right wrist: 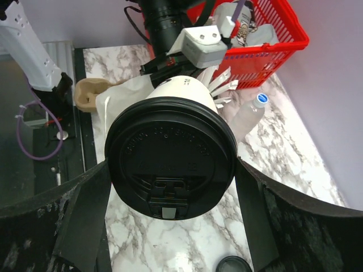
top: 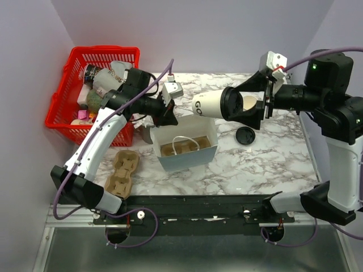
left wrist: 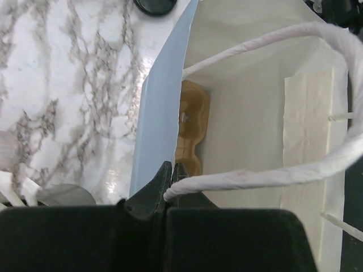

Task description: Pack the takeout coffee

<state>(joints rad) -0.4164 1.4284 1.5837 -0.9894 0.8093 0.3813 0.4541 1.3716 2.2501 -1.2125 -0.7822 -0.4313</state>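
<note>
Right wrist shows the coffee cup clamped between right jaws; left jaws pinch the bag handle.

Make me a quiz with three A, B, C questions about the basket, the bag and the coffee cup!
1. What colour is the basket?
A. red
B. green
C. yellow

2. What is the left gripper doing?
A. hanging open above the table
B. holding a bottle
C. pinching the handle of the paper bag

3. Where is the coffee cup?
A. inside the paper bag
B. in the air on its side, held by the right gripper
C. in the basket

Answers:
1 A, its mesh walls and rim are bright red.
2 C, the left wrist view shows the white handle squeezed between the closed fingers.
3 B, the fingers clamp the cup at its black lid, above the table and next to the bag.
</note>
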